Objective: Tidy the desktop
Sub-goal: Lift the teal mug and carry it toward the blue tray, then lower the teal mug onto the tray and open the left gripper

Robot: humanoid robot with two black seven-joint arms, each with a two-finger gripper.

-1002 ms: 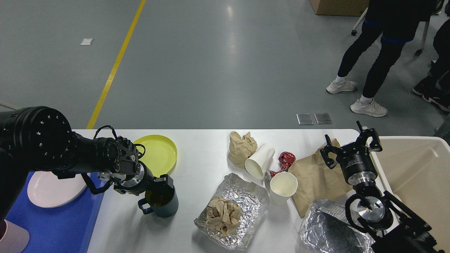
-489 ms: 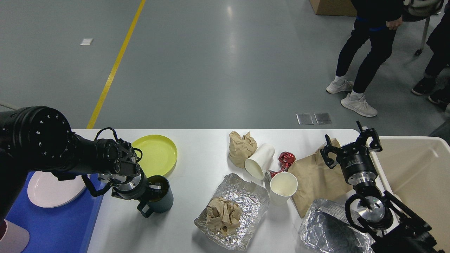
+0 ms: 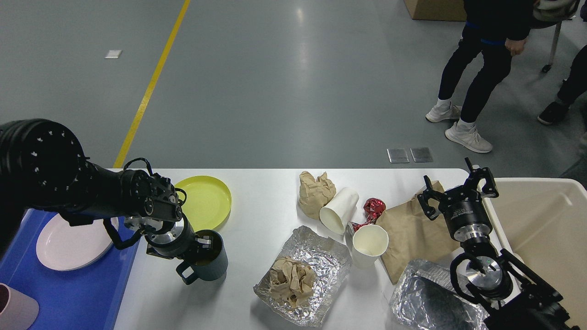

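The white desktop [image 3: 266, 197] is littered with things. My left gripper [image 3: 203, 244] is shut on the rim of a dark teal mug [image 3: 212, 263], one finger inside it; the mug's handle points to the front left. A yellow plate [image 3: 206, 199] lies just behind it. My right gripper [image 3: 458, 185] is open and empty above the far end of a flat brown paper bag [image 3: 410, 236]. A crumpled brown paper [image 3: 315, 192], a white paper cup on its side [image 3: 339, 210], a red foil wrapper [image 3: 372, 208] and an upright paper cup [image 3: 369, 245] sit mid-table.
A foil tray [image 3: 321, 256] holds a brown paper ball [image 3: 291, 279]. Another foil tray [image 3: 431, 298] is at the front right. A beige bin [image 3: 545, 229] stands right of the table. A blue tray [image 3: 73, 293] at left holds a pink plate [image 3: 73, 243] and a pink cup [image 3: 13, 311]. People stand behind.
My left gripper has drawn the mug a little to the left and back, and the left arm's elbow has risen. The right arm has not moved. The people behind have shifted.
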